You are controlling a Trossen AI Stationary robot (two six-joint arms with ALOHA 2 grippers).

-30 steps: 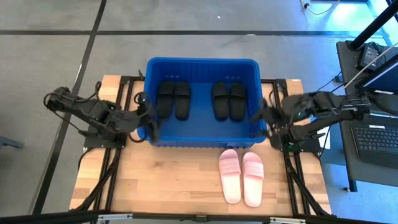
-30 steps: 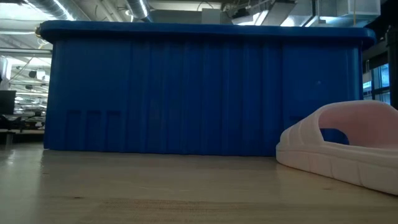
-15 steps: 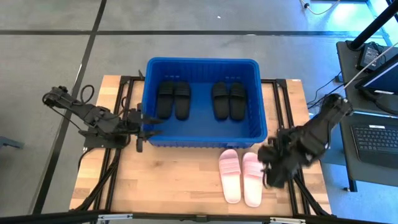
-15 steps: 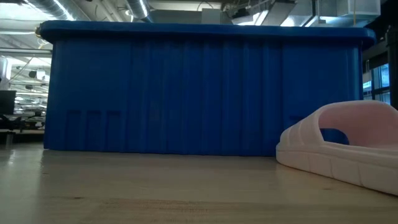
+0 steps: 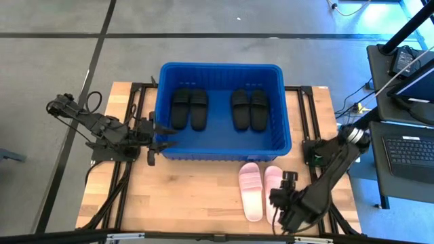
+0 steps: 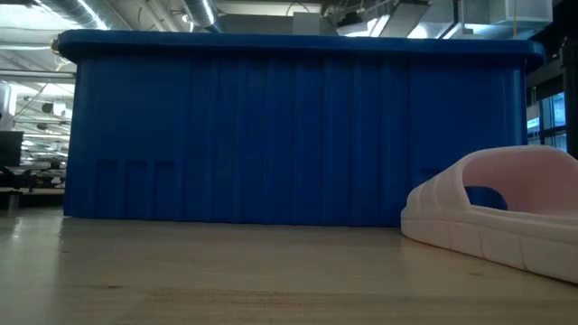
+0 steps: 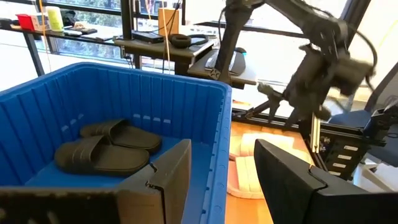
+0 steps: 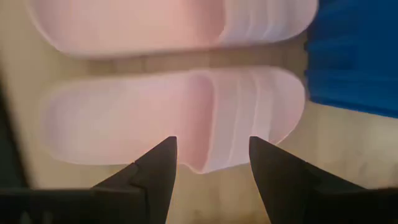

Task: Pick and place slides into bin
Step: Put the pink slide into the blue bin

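Right gripper [image 8: 211, 165], fingers spread, has swung from bin [image 5: 224, 152] and is now hovering over pink slide [image 8: 168, 118]; pickup is coming.

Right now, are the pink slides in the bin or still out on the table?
Out. Both pink slides lie side by side on the table just outside the bin; the open right gripper hovers over one.

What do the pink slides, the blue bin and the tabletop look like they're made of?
Pink slides: likely soft moulded foam or rubber, matte, with thick rounded ribbed straps. Blue bin: rigid plastic with a slight sheen and ribbed walls. Tabletop: pale wood, with visible grain and board seams.
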